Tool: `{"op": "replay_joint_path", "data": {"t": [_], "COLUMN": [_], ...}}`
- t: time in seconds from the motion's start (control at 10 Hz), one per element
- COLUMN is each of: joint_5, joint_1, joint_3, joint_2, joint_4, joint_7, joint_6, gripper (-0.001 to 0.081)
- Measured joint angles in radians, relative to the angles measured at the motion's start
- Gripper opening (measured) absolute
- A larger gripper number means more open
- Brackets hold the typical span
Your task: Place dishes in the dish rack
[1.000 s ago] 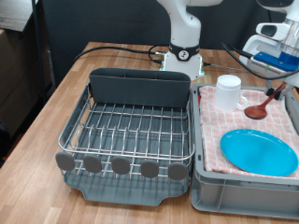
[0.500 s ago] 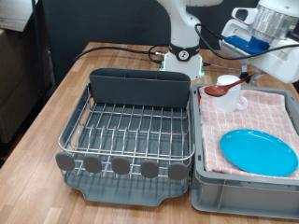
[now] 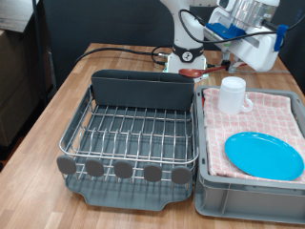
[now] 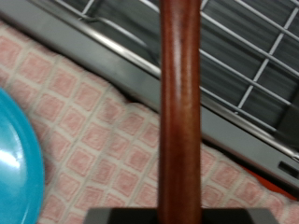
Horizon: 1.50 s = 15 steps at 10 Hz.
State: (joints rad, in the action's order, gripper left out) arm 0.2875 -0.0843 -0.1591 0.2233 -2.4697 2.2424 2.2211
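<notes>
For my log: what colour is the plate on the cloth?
Light blue plate; the exterior view shows it best.

Robotics lab, staged kitchen setup: wooden counter (image 3: 57, 105) carries a dish rack (image 3: 133, 129) and grey tub (image 3: 250, 196) with checked cloth (image 3: 272, 116); robot base (image 3: 188, 52) bolted on, black cables (image 3: 124, 50), dark backdrop behind.

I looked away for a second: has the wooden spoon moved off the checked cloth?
Yes. The wooden spoon, in the gripper, has travelled from the checked cloth toward the exterior view's left and top, past the mug, nearing the dish rack.
</notes>
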Motion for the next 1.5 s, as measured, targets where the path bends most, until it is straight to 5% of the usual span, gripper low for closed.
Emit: {"op": "replay_joint_path", "data": {"t": [0.7,1.5], "joint_5": [-0.068,-0.093], "joint_1": [0.000,0.001], "joint_3": [0.062,0.146], "joint_2": [0.260,0.261], "joint_4": [-0.186,-0.212], "joint_7": [0.096,0.145], "joint_6": [-0.124,-0.140], "gripper": [0.0092,0.0092]}}
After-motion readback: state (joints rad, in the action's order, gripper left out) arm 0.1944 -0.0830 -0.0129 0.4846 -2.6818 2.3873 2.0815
